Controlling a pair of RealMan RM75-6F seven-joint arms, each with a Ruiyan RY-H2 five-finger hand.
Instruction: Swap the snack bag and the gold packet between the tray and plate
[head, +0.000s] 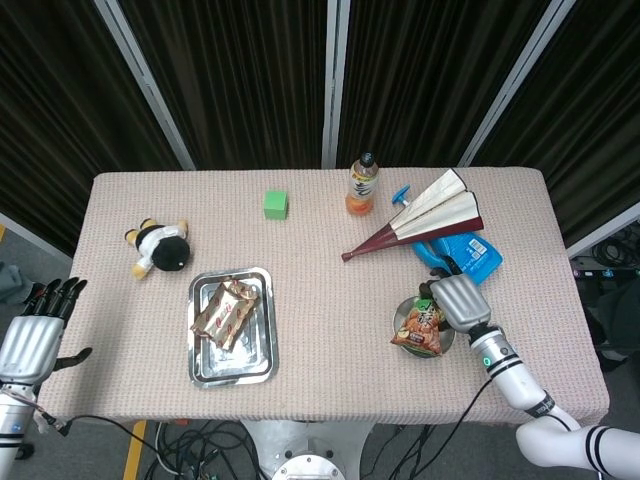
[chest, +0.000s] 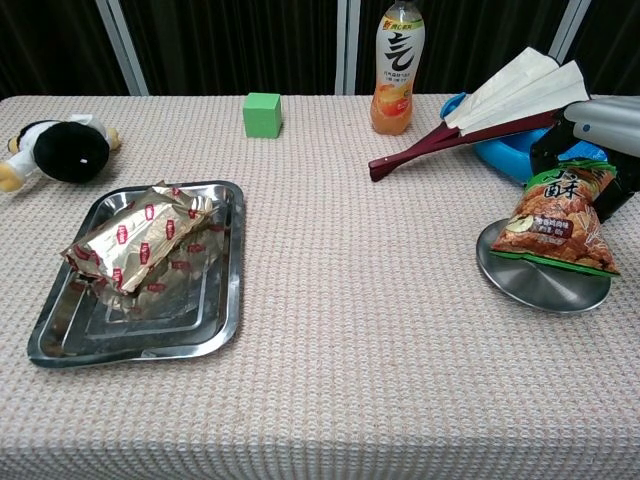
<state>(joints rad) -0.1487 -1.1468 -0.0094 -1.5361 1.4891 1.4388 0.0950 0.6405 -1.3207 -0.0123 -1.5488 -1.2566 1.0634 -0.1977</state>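
I am holding the orange and green crinkled snack bag (chest: 556, 218) by its top edge with my right hand (head: 457, 300), fingers closed around it, so that it is hanging over the round shiny metal plate (chest: 525, 282) near the right end of the tabletop's front edge; from the chest view its lower edge is sitting across the plate's middle, though I cannot tell whether it is actually touching the metal. The crumpled gold foil packet with red marks (head: 226, 310) is lying slantwise inside the rectangular steel tray (head: 210, 370), which is sitting toward the front edge, left of the middle. My left hand (head: 28, 340) is hanging off the tabletop beyond its front left corner, holding nothing, with its dark fingers extended and slightly apart. A black, white and yellow plush toy (head: 158, 247) is lying near the left edge, and a small green cube (head: 276, 205) is standing toward the back edge. An orange drink bottle with a dark cap (head: 361, 186) is standing upright close to the back edge, and just right of it a folded cream paper fan with dark red ribs (head: 428, 216) is resting partly across a blue plastic jug (head: 464, 256) lying on its side toward the right edge.
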